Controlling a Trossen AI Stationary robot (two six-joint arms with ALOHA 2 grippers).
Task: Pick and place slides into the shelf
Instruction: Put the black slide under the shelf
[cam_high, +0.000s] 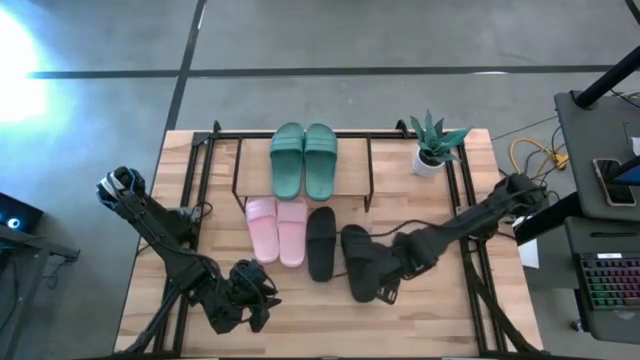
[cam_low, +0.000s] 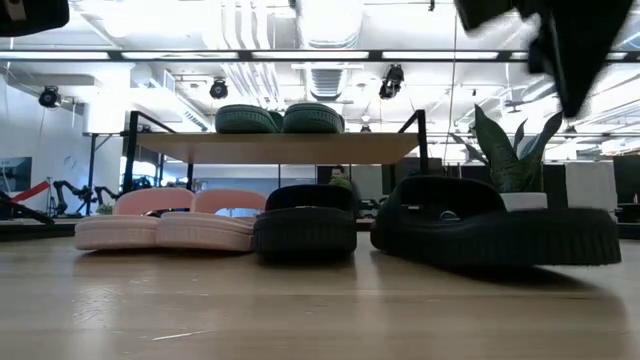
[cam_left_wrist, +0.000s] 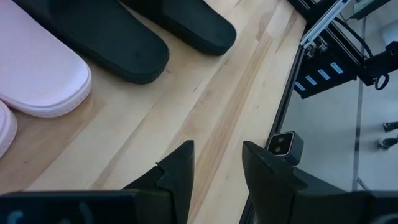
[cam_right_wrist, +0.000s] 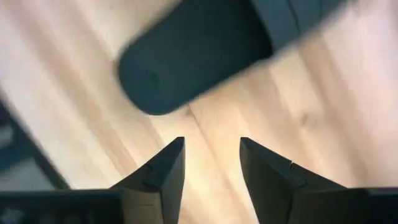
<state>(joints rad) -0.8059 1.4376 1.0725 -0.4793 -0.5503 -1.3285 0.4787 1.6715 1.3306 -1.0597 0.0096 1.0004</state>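
Note:
The dark green pair (cam_high: 303, 160) (cam_low: 280, 118) lies sole-down on the shelf's (cam_high: 355, 170) (cam_low: 280, 148) wooden top board. On the table at the shelf's near side lie the pink pair (cam_high: 277, 230) (cam_low: 165, 222) and two black slides. One black slide (cam_high: 321, 243) (cam_low: 305, 222) lies next to the pink pair; the other (cam_high: 358, 258) (cam_low: 495, 232) is slanted, right of it. My right gripper (cam_high: 378, 283) (cam_right_wrist: 211, 162) is open and hovers above this slide's near end (cam_right_wrist: 193, 56), touching nothing. My left gripper (cam_high: 245, 300) (cam_left_wrist: 217, 165) is open, well above the table's near left part.
A potted plant (cam_high: 435, 150) (cam_low: 505, 160) stands at the table's far right, beside the shelf. Bare wood (cam_high: 330, 325) runs along the near edge between the arms. In the left wrist view the table's edge and a small camera (cam_left_wrist: 285, 144) lie ahead.

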